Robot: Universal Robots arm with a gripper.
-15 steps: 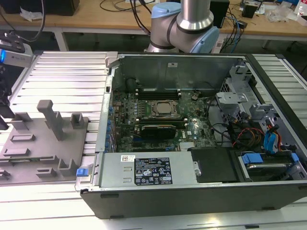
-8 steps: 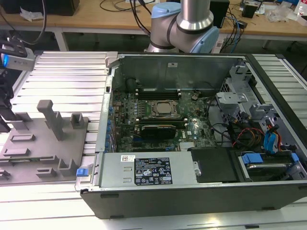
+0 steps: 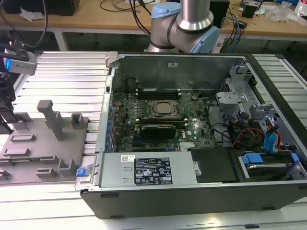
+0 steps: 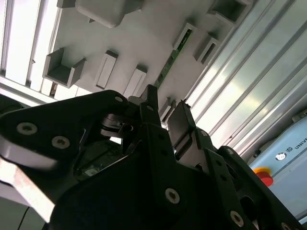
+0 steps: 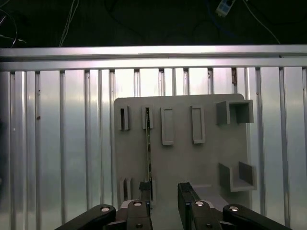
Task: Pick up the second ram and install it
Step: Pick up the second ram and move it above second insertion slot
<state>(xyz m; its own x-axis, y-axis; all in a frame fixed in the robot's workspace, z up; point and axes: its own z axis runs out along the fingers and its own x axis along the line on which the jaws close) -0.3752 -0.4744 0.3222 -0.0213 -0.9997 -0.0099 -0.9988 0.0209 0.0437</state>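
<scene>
My gripper [image 5: 165, 188] hangs with fingers spread over the grey holder [image 5: 206, 163], at 9 o'clock from the case [image 3: 192, 201] in the exterior view. The second ram [image 5: 148, 148] stands on edge there (flat faces offered for pinching), not yet gripped.

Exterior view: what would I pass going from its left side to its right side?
You pass a grey plastic holder plate with slots → square silver CPU socket → bundle of red and orange wires → light-blue flat cable.
</scene>
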